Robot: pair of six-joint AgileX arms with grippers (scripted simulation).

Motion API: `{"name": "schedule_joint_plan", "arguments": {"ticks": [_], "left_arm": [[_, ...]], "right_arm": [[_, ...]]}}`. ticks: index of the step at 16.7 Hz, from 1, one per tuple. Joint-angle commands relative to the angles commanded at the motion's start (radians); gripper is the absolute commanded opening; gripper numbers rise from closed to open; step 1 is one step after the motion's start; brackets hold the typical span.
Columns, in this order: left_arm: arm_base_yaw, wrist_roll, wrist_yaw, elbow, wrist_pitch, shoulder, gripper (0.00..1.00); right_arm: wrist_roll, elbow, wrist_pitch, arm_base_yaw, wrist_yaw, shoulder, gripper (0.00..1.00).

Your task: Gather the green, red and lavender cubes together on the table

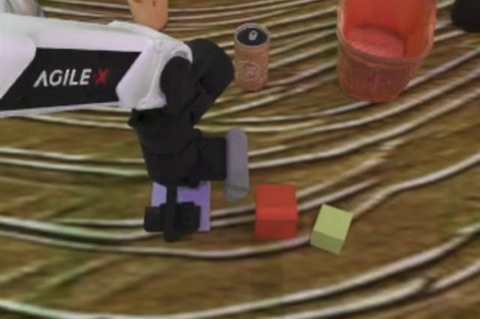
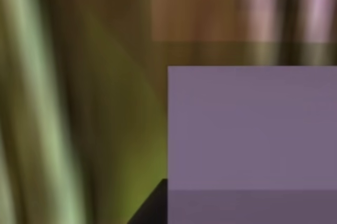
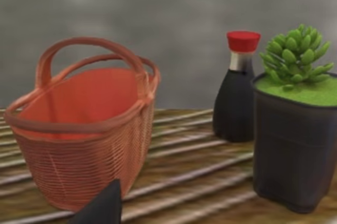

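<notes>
1. Streaked brown bench [image 1: 390, 184] carries all three cubes near its middle.
2. My left pincer [image 1: 174, 218] straddles the lavender cube [image 1: 196, 197]; grip I cannot tell.
3. Red cube [image 1: 275, 212] and green cube [image 1: 331, 228] lie just beside, awaiting it.

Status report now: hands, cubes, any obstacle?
Left hand down on lavender cube. Red cube and green cube close together, apart from lavender. Nothing between.

The left arm reaches in from the worktop's left, its hand [image 1: 178, 218] pointing down over the lavender cube [image 1: 196, 197], fingers straddling it. The right arm is parked on the near side of the basket [image 1: 384, 26].
</notes>
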Motion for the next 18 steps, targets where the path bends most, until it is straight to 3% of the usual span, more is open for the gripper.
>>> {"name": "schedule_joint_plan", "arguments": {"ticks": [3,4,13,18], "left_arm": [[0.000,0.000,0.000,0.000,0.000,0.000,0.98],[0.000,0.000,0.000,0.000,0.000,0.000,1.00],[0.002,0.001,0.000,0.003,-0.004,-0.002,1.00],[0.014,0.000,0.000,0.106,-0.170,-0.050,1.00]], "right_arm": [[0.000,0.000,0.000,0.000,0.000,0.000,1.00],[0.000,0.000,0.000,0.000,0.000,0.000,1.00],[0.000,0.000,0.000,0.000,0.000,0.000,1.00],[0.000,0.000,0.000,0.000,0.000,0.000,1.00]]}}
